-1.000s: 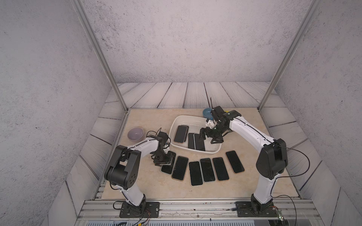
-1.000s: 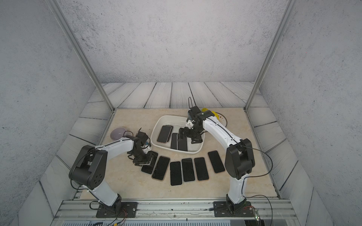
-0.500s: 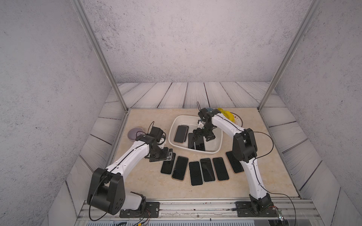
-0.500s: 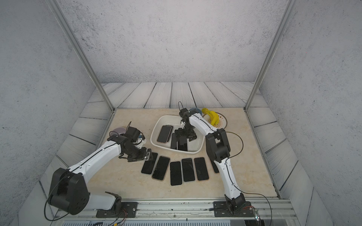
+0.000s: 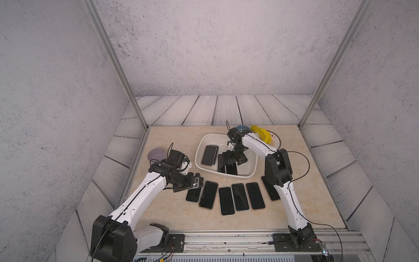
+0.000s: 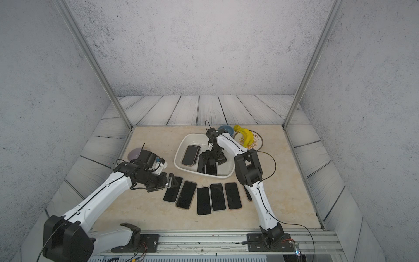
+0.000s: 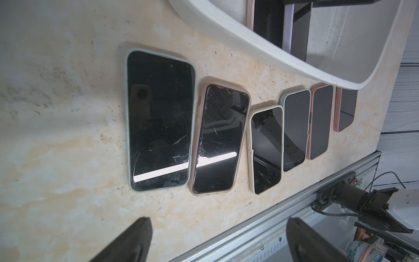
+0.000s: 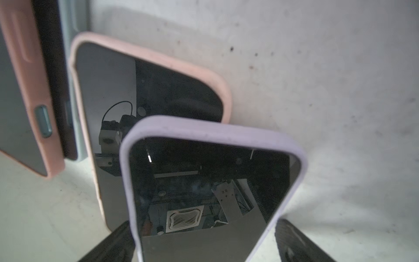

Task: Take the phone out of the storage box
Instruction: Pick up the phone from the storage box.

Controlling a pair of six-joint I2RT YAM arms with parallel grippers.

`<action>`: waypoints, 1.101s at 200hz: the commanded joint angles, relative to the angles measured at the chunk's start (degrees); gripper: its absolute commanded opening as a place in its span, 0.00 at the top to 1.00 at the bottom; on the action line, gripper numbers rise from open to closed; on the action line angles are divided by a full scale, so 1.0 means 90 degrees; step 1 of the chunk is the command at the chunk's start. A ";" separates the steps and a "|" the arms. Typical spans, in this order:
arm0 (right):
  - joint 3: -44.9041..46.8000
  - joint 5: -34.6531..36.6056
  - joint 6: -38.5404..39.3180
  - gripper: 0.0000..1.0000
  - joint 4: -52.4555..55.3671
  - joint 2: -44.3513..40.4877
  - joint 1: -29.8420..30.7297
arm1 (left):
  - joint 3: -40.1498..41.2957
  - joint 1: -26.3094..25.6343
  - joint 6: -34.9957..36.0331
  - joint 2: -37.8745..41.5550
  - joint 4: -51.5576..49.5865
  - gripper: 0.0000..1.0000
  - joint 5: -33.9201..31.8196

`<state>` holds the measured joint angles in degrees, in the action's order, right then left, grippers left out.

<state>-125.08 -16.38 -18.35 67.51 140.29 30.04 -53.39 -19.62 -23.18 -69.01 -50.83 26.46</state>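
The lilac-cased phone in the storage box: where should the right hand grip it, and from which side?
Probably its two long edges, at the end nearest the right hand, coming from above. The lilac-cased phone lies screen up, partly on a pink-cased phone, and both long edges look free inside the open hand.

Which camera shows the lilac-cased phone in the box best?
Right wrist view: the lilac-cased phone fills it, with case rim and screen clear. The left wrist view catches only its lilac edge and part of its screen. Both top views show it partly, under the right gripper.

Left end effector splayed; right end effector seemingly likewise.
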 commanded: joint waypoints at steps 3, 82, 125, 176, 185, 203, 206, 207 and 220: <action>-0.0047 -0.0010 0.0052 0.00 0.0149 0.0334 0.0079 | 0.0082 0.0025 -0.0015 0.0119 -0.0130 0.01 0.0101; -0.0069 0.0449 0.0164 0.19 0.0280 0.0346 0.0134 | 0.0178 0.0032 -0.0023 0.0343 -0.0253 0.01 0.0107; -0.0330 0.0633 0.0144 0.33 0.0208 -0.0164 0.0129 | 0.0103 0.0031 -0.0081 0.0412 -0.0255 0.01 0.0126; -0.0480 0.0584 0.0076 0.35 0.0005 -0.1127 0.0020 | -0.0076 0.0031 -0.0134 0.0328 -0.0136 0.01 0.0229; -0.0468 0.0544 0.0075 0.36 -0.0010 -0.1295 -0.0007 | -0.0111 0.0031 -0.0121 0.0282 -0.0119 0.01 0.0243; -0.0404 0.0530 0.0103 0.36 0.0000 -0.1657 -0.0049 | -0.0189 0.0031 -0.0098 0.0203 -0.0076 0.01 0.0325; -0.0387 0.0529 0.0112 0.36 0.0000 -0.1719 -0.0061 | -0.0191 0.0029 -0.0091 0.0191 -0.0063 0.01 0.0330; -0.0374 0.0530 0.0114 0.36 -0.0001 -0.1739 -0.0059 | -0.0206 0.0030 -0.0091 0.0189 -0.0059 0.01 0.0331; -0.0282 0.0573 0.0145 0.36 0.0039 -0.2010 -0.0115 | -0.0230 0.0031 -0.0076 0.0115 -0.0002 0.01 0.0390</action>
<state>-126.89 -11.62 -17.47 67.22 128.73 29.82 -53.67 -19.62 -24.25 -66.89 -51.68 28.53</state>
